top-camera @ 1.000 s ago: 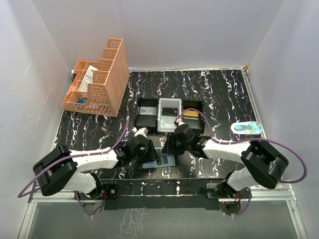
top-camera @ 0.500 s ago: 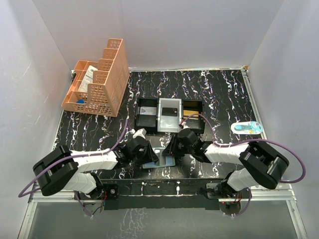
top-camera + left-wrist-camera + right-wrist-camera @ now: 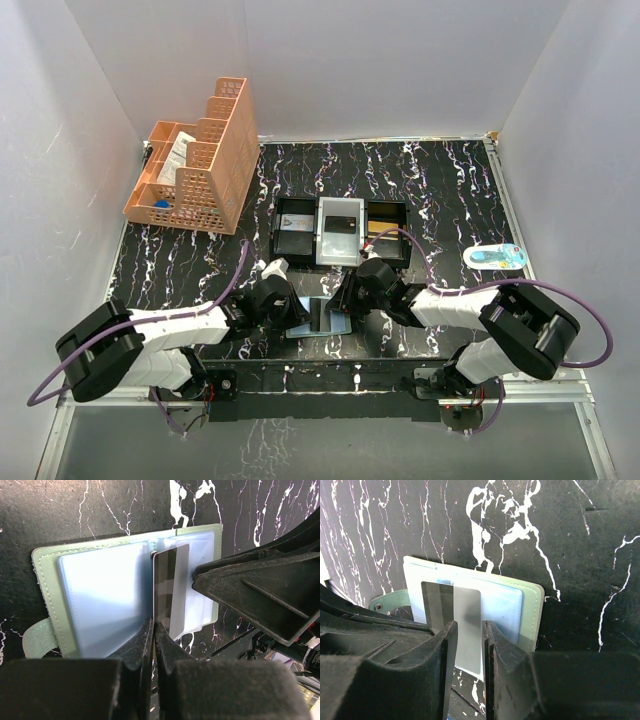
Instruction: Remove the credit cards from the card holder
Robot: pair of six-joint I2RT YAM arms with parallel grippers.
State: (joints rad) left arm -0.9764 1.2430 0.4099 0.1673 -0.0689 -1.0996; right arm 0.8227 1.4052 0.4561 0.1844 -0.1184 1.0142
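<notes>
We see left pincer (image 3: 153, 627) clenched on credit card (image 3: 171, 590) over open card holder (image 3: 100, 600); right pincer (image 3: 469, 630) parted, straddling card.

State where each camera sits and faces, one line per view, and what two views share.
Top external: above and behind the robot, looking down at the table; both arms show.
Left wrist: on the left arm, looking past the left gripper, shut on the card.
Right wrist: on the right arm, looking down between the right gripper's parted fingers.
Shared: both wrist views show the open card holder and that card.
</notes>
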